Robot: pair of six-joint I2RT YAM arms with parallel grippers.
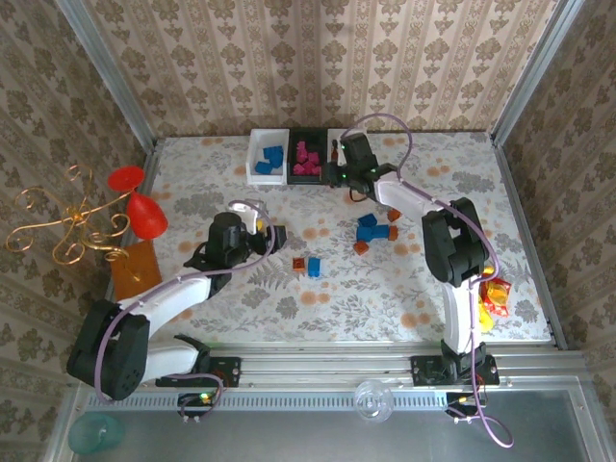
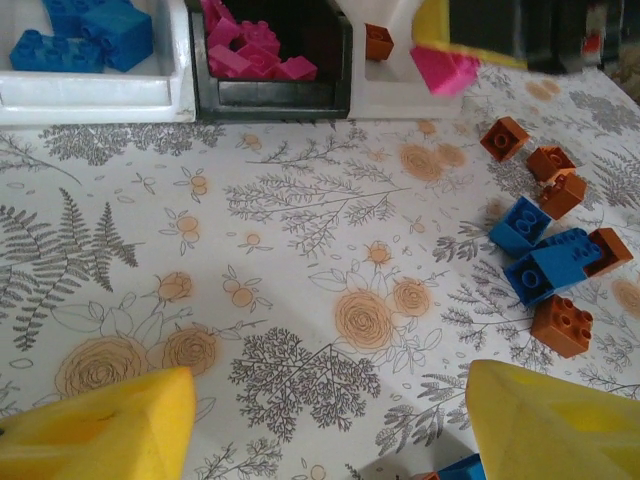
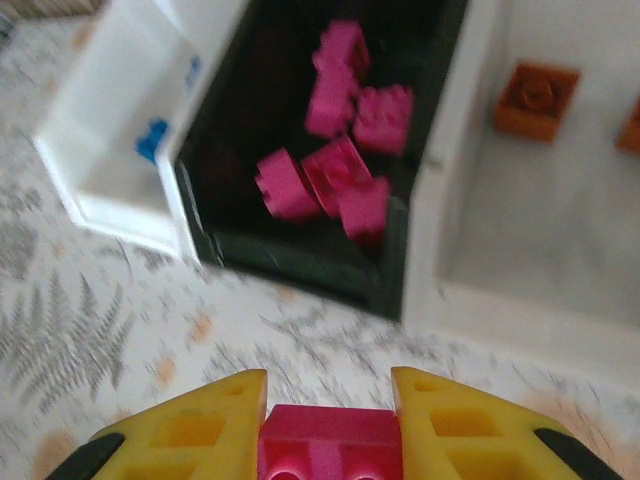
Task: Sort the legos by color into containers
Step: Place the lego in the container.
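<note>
Three bins stand in a row at the back: a white bin (image 1: 258, 159) (image 2: 100, 95) with blue legos, a black bin (image 1: 308, 154) (image 3: 300, 265) with pink legos (image 3: 345, 170), and a white bin (image 3: 520, 310) (image 2: 385, 95) with two orange legos (image 3: 535, 98). My right gripper (image 1: 342, 166) (image 3: 328, 395) is shut on a pink lego (image 3: 330, 440) (image 2: 445, 68), in front of the black and right bins. My left gripper (image 1: 252, 214) (image 2: 330, 420) is open over bare cloth. Loose blue legos (image 2: 550, 265) (image 1: 367, 221) and orange legos (image 2: 562, 325) (image 1: 299, 263) lie mid-table.
A gold wire stand (image 1: 58, 226), red objects (image 1: 140, 207) and an orange block (image 1: 135, 269) sit along the left edge. A yellow-red packet (image 1: 493, 298) lies at the right front. Patterned walls close in the back and sides.
</note>
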